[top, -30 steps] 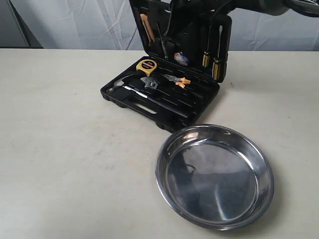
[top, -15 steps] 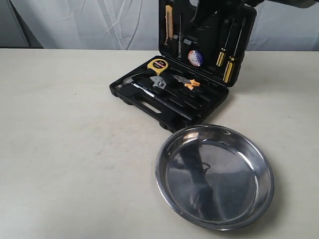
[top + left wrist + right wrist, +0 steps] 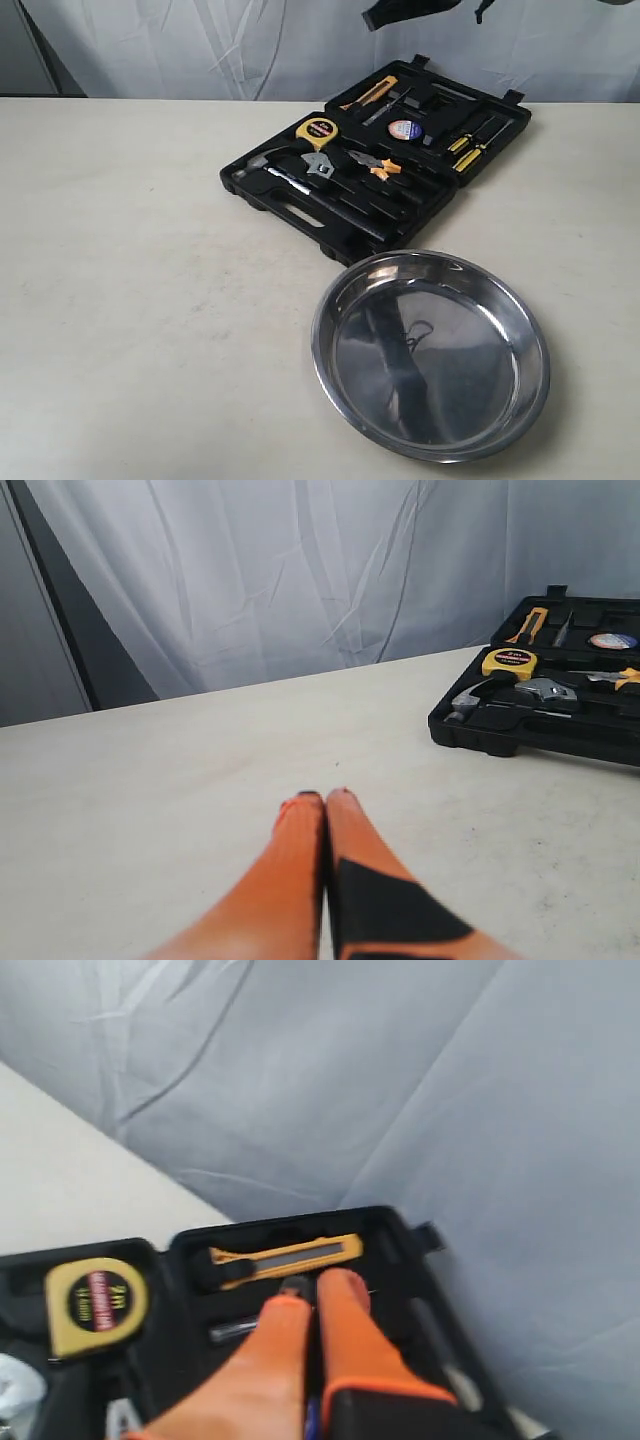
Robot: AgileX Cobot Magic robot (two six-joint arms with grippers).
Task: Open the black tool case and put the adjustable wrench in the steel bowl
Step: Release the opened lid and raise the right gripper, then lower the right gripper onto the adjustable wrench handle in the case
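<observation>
The black tool case (image 3: 262, 196) lies open at the back of the table, its lid (image 3: 500, 120) flat behind the base. The adjustable wrench (image 3: 318, 167) rests in the base, silver head beside the yellow tape measure (image 3: 318, 130), black handle running toward the steel bowl (image 3: 316, 345), which stands in front holding nothing. The wrench head (image 3: 545, 688) also shows in the left wrist view. My right gripper (image 3: 315, 1295) is shut on nothing, hovering over the lid near a yellow utility knife (image 3: 290, 1258). My left gripper (image 3: 325, 798) is shut, held well above bare table far left of the case (image 3: 500, 738).
A silver-headed hammer (image 3: 262, 165) and orange-handled pliers (image 3: 378, 165) lie either side of the wrench. Screwdrivers (image 3: 468, 138) and a tape roll (image 3: 405, 129) sit in the lid. My right arm (image 3: 420, 8) shows dark at the top edge. A grey curtain hangs behind the table.
The lid went from upright to lying flat behind the base. My right arm lifted off it toward the top of the exterior view. The case slid slightly right earlier.
</observation>
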